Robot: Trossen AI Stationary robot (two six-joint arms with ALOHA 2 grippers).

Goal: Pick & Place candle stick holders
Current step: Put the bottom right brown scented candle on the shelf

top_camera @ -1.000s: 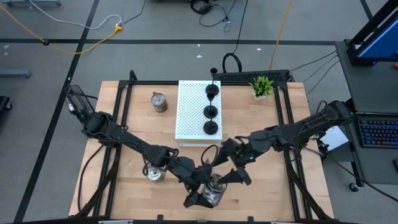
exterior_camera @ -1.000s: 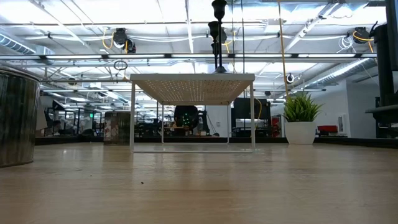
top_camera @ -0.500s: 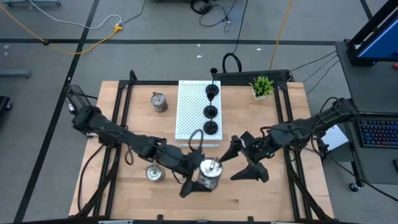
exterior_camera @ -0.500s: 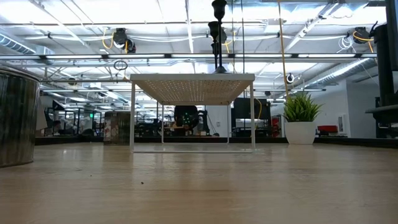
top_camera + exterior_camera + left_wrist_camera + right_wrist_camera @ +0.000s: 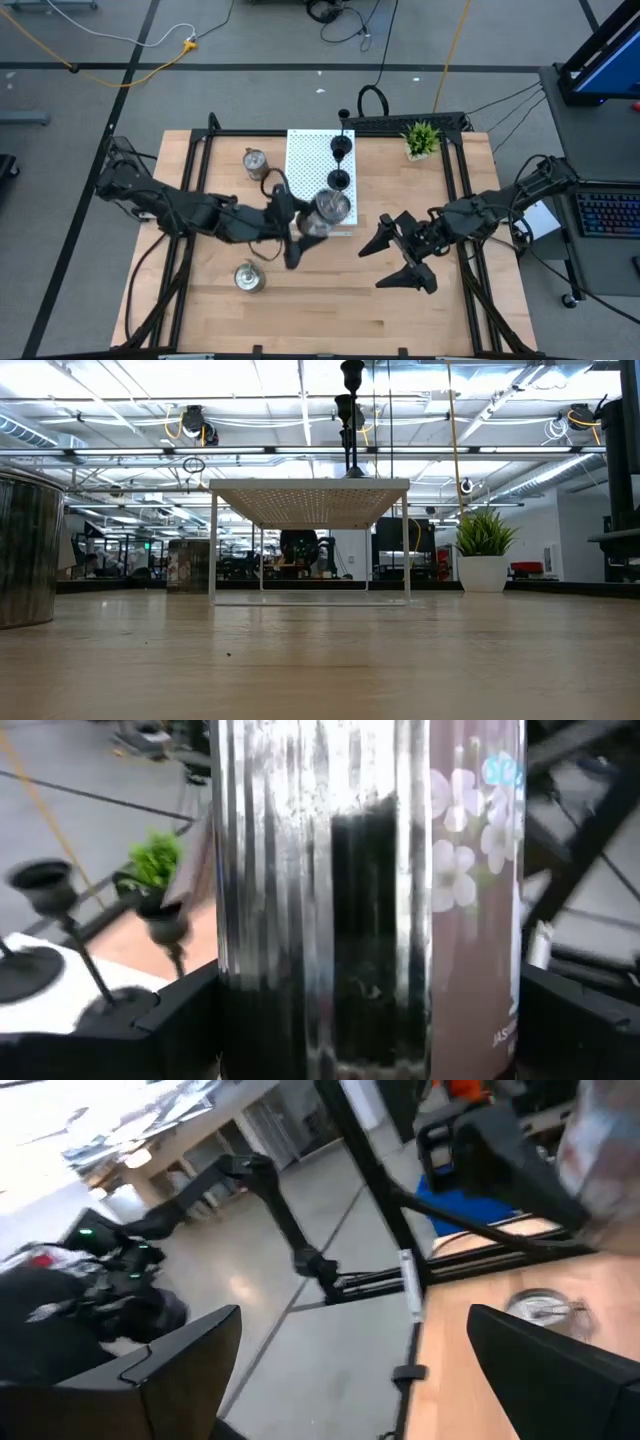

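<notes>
My left gripper [image 5: 308,226] is shut on a shiny silver ribbed candle stick holder [image 5: 331,209] over the near end of the white perforated board [image 5: 305,170]. It fills the left wrist view [image 5: 370,900]. Two black holders [image 5: 341,147] [image 5: 339,180] stand on the board on their round bases; the third is hidden under the silver one. Two more silver holders stand on the table, far left [image 5: 256,163] and near left [image 5: 248,277]. My right gripper [image 5: 392,263] is open and empty, to the right of the board. My left gripper pinches the silver holder's ribbed side wall [image 5: 250,1020] between its two fingers [image 5: 175,1025], one on each side. The fingers come roughly level from the table's left. The holder leans to the right in the hold and looks lifted clear above the board.
A small green potted plant [image 5: 421,138] stands at the far right of the table. The board stands on thin legs [image 5: 212,550] with room beneath it. Bare wood lies along the near edge [image 5: 330,320]. The black frame rails [image 5: 455,180] run along both sides.
My left gripper has carried the silver holder from near the table's near edge toward the far edge, to above the board's near end; the holder now leans to the right. My right gripper has drawn back toward the table's right edge, away from the holder.
</notes>
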